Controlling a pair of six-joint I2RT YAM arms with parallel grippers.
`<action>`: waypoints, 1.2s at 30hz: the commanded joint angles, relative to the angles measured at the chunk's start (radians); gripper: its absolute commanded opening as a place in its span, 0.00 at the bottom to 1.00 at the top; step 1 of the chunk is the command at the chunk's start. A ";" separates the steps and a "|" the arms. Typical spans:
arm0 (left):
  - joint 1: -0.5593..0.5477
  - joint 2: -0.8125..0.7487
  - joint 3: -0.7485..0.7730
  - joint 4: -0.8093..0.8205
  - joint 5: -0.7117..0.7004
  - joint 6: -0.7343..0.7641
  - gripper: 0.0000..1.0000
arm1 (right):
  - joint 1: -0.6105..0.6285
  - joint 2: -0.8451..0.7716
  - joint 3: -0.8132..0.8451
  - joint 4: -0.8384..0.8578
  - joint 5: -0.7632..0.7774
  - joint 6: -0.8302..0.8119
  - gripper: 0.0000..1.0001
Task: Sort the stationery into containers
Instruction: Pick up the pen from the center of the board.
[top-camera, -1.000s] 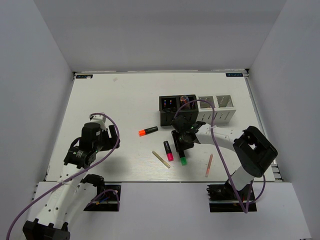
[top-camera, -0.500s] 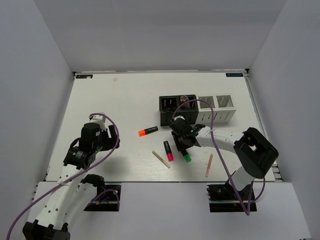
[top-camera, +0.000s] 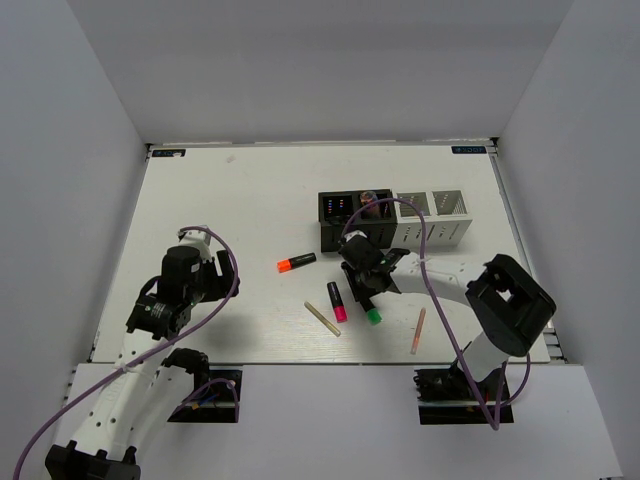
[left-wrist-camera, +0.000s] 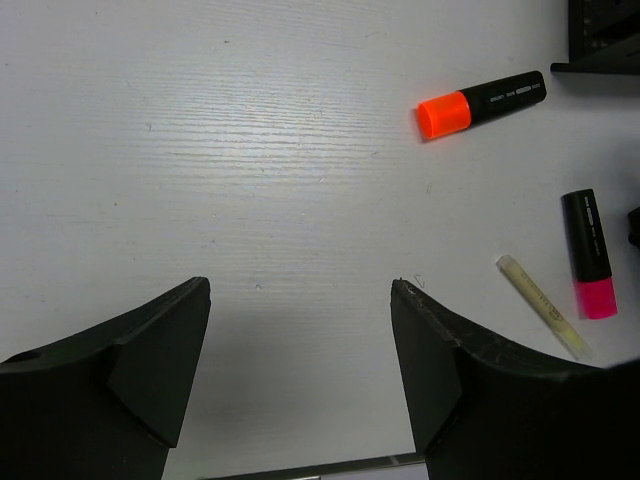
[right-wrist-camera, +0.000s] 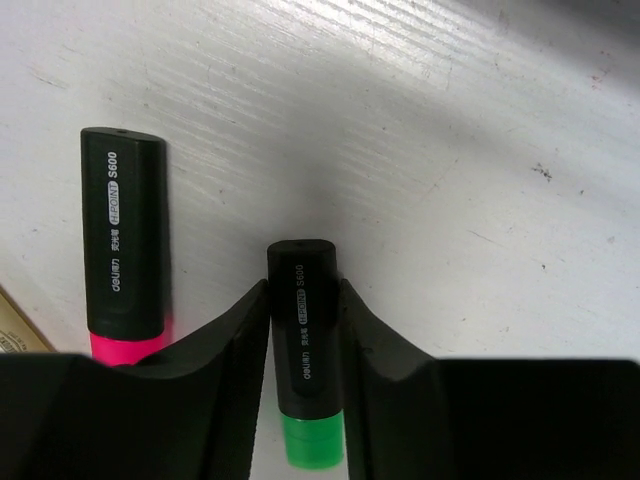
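My right gripper (top-camera: 363, 293) is shut on the black body of the green-capped highlighter (right-wrist-camera: 303, 330), its fingers (right-wrist-camera: 240, 340) pressed against both sides, low at the table; the green cap (top-camera: 373, 316) sticks out toward the near edge. The pink-capped highlighter (right-wrist-camera: 125, 240) lies just left of it. The orange-capped highlighter (top-camera: 296, 262) and the beige stick (top-camera: 322, 319) lie further left. The thin salmon stick (top-camera: 418, 331) lies to the right. The row of mesh cups (top-camera: 335, 238) stands behind. My left gripper (left-wrist-camera: 300, 300) is open and empty over bare table.
The two black cups are on the left of the row, the two white ones (top-camera: 450, 232) on the right. Something pink shows in the second black cup (top-camera: 370, 200). The left wrist view shows the orange highlighter (left-wrist-camera: 480, 103), the pink one (left-wrist-camera: 590, 255) and the beige stick (left-wrist-camera: 540, 305).
My right gripper has shifted a little over the green-capped highlighter, and the highlighter's green cap has swung slightly right. The left arm has not moved.
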 joint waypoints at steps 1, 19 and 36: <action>0.005 -0.013 -0.008 0.008 -0.006 0.006 0.83 | 0.002 0.139 -0.092 -0.114 -0.037 -0.013 0.32; 0.003 -0.011 -0.013 0.012 0.000 0.007 0.83 | -0.005 -0.140 -0.092 -0.095 -0.104 -0.151 0.00; 0.005 0.006 -0.017 0.022 0.020 0.007 0.83 | -0.062 -0.344 0.080 -0.173 -0.059 -0.283 0.00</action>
